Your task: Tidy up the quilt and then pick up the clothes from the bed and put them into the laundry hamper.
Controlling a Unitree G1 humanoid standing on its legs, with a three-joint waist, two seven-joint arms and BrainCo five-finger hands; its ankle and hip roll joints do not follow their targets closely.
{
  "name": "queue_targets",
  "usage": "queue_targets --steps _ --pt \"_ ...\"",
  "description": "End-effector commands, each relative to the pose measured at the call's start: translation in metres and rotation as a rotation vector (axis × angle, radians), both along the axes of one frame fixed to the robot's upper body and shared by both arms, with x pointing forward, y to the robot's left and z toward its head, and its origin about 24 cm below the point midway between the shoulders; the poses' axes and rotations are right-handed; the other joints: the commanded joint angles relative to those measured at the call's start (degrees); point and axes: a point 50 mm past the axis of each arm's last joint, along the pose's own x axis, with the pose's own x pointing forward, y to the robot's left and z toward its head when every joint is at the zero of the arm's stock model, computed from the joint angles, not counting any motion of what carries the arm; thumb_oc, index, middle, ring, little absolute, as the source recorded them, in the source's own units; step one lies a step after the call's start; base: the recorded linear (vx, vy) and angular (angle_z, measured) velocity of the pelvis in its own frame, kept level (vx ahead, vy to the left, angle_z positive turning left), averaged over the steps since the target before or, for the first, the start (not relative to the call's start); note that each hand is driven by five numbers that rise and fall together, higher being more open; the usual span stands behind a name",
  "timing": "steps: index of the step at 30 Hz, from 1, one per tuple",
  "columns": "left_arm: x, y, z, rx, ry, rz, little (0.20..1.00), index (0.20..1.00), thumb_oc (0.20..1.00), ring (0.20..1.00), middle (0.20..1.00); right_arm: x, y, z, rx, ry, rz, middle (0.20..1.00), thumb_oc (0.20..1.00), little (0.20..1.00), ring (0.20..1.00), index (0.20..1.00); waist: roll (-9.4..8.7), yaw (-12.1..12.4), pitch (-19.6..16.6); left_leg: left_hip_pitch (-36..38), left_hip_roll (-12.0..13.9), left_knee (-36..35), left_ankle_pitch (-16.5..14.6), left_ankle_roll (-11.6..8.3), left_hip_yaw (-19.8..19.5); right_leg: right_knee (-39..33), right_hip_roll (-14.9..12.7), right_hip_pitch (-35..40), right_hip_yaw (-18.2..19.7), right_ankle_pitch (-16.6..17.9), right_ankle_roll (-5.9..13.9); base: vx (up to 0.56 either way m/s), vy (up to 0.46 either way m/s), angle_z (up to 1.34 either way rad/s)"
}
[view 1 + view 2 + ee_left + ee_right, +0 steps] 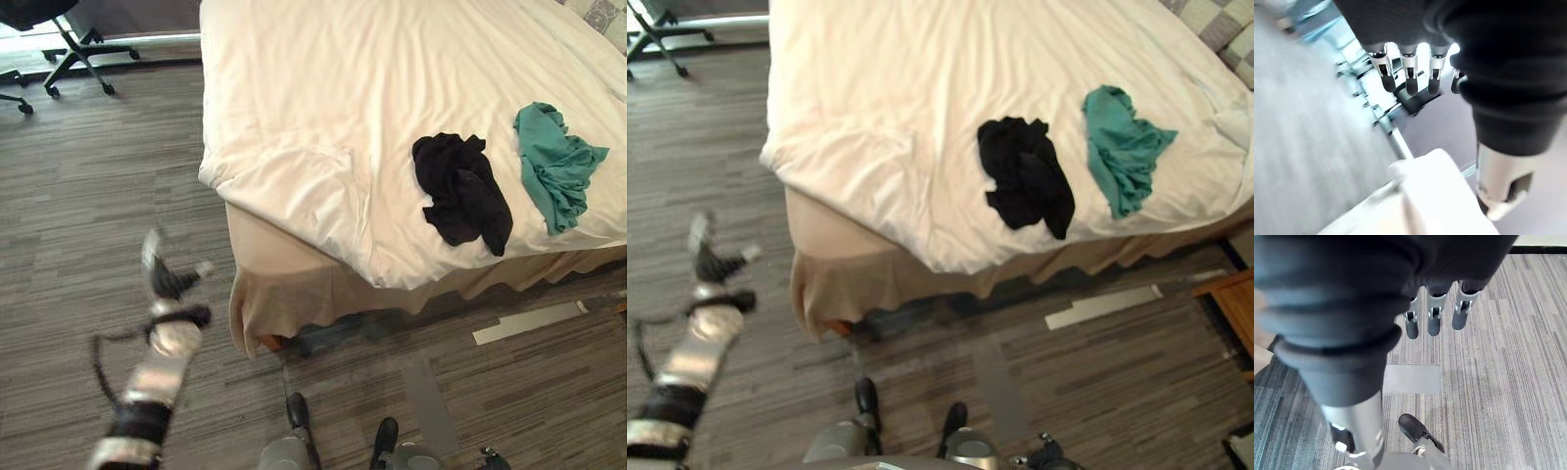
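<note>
left eye view: cream quilt spread flat over the bed, corner folded back on top, baring the tan bed corner. crumpled black garment lying on the quilt near the bed's front edge, crumpled teal garment just beside it, apart, toward the robot's right. left hand raised over the grey striped carpet floor, well clear of the bed, fingers spread, holding nothing. black wheeled office chair off at the far left.

right eye view: same layout, plus a brown wooden furniture corner on the floor at the right.

left wrist view: left hand's fingers straight and relaxed, empty, pale quilt corner beyond.

right wrist view: right hand hanging over the carpet, fingers straight, thumb apart, nothing held.
</note>
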Motion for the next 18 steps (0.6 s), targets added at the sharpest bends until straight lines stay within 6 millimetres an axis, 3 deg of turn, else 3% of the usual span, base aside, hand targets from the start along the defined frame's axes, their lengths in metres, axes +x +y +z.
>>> queue_targets --steps 1,4,5,6,10,12,17,18 --pt "0.026 -0.006 0.039 0.281 -0.059 0.017 1.0 1.0 1.0 1.0 1.0 0.015 -0.023 0.008 -0.068 -0.018 0.01 1.0 1.0 1.0 1.0 1.0 1.97 -0.97 0.49 4.25 3.67 0.17 -5.34 -6.4 1.51 -0.13 -1.96 -4.59 4.64 -5.47 7.5 -0.06 0.023 -0.3" --pt "0.06 -0.016 0.092 0.515 -0.086 0.036 1.0 1.0 1.0 1.0 1.0 0.025 -0.029 0.013 -0.089 -0.04 0.03 1.0 1.0 1.0 1.0 1.0 2.23 -2.6 2.18 2.34 3.85 0.17 -4.67 -6.51 2.38 -0.06 -2.11 -7.79 5.55 -4.03 8.01 -0.12 0.03 -0.24" --pt "0.08 -0.027 0.125 0.632 -0.095 0.047 1.0 1.0 1.0 1.0 1.0 0.037 -0.033 0.017 -0.108 -0.065 0.035 1.0 1.0 1.0 1.0 1.0 2.34 -3.49 3.72 0.27 4.0 0.17 -3.84 -6.61 2.68 0.28 -2.23 -10.36 6.06 -3.12 8.2 -0.13 0.024 -0.05" --pt "0.081 -0.028 0.126 0.634 -0.098 0.045 1.0 1.0 1.0 1.0 1.0 0.037 -0.033 0.017 -0.105 -0.067 0.032 1.0 1.0 1.0 1.0 1.0 2.25 -3.26 3.78 0.2 4.0 0.17 -3.82 -6.6 2.7 0.29 -2.24 -10.46 6.09 -3.11 8.19 -0.12 0.012 0.04" --pt "0.105 -0.035 0.175 0.892 -0.029 0.141 1.0 1.0 1.0 1.0 1.0 0.062 -0.035 0.027 -0.115 -0.157 0.032 1.0 1.0 1.0 1.0 1.0 1.93 -5.34 6.55 -4.32 4.55 0.18 -2.19 -6.86 3.53 0.6 -2.43 -16.01 7.19 -0.96 9.03 -0.08 0.005 -0.2" --pt "0.114 -0.04 0.187 0.992 0.047 0.177 1.0 1.0 1.0 1.0 1.0 0.062 -0.032 0.025 -0.099 -0.171 0.019 1.0 1.0 1.0 1.0 1.0 1.94 -6.41 8.07 -5.9 5.15 0.18 -1.64 -6.97 4.38 0.41 -2.53 -18.03 7.14 -0.26 9.43 -0.01 0.003 -0.19" --pt "0.126 -0.062 0.185 1.147 0.147 0.143 1.0 1.0 1.0 1.0 1.0 0.051 -0.025 0.018 -0.059 -0.149 -0.035 1.0 1.0 1.0 1.0 1.0 1.61 -8.02 10.43 -8.1 5.61 1.65 -2.68 -7.35 3.75 0.87 -2.02 -20.28 8.8 -1.14 9.65 0.0 -0.019 -0.2" --pt "0.126 -0.062 0.186 1.148 0.146 0.144 1.0 1.0 1.0 1.0 1.0 0.051 -0.024 0.018 -0.058 -0.151 -0.035 1.0 1.0 1.0 1.0 1.0 1.34 -8.04 10.6 -8.88 5.63 2.05 -1.67 -6.87 4.3 1.09 -2.16 -21.02 8.63 -0.29 9.19 -0.01 -0.031 -0.04"
